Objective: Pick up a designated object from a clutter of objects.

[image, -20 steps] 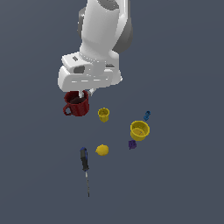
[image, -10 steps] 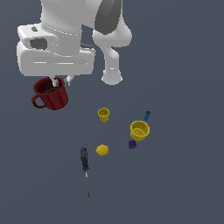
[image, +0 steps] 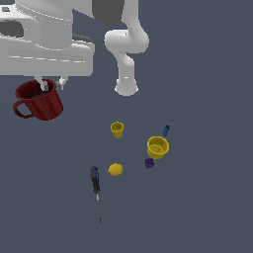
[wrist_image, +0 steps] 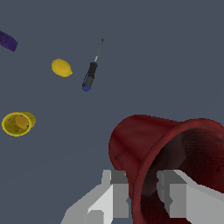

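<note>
The dark red mug (image: 42,102) hangs high above the floor at the exterior view's left, handle toward that left. My gripper (image: 52,85) is shut on the mug's rim, one finger inside and one outside; the wrist view shows this grip (wrist_image: 144,192) on the mug (wrist_image: 140,144). Below lie the small yellow cup (image: 117,129), the larger yellow cup (image: 157,147), the lemon (image: 115,169), the screwdriver (image: 95,183), a small blue piece (image: 166,130) and a small purple piece (image: 149,163).
The arm's white base post (image: 126,88) stands behind the clutter. In the wrist view I see the lemon (wrist_image: 61,68), the screwdriver (wrist_image: 90,74), a yellow cup (wrist_image: 16,123) and the purple piece (wrist_image: 8,41) far below.
The gripper has risen with the mug and moved toward the exterior view's left and nearer the camera. The items on the floor have not moved.
</note>
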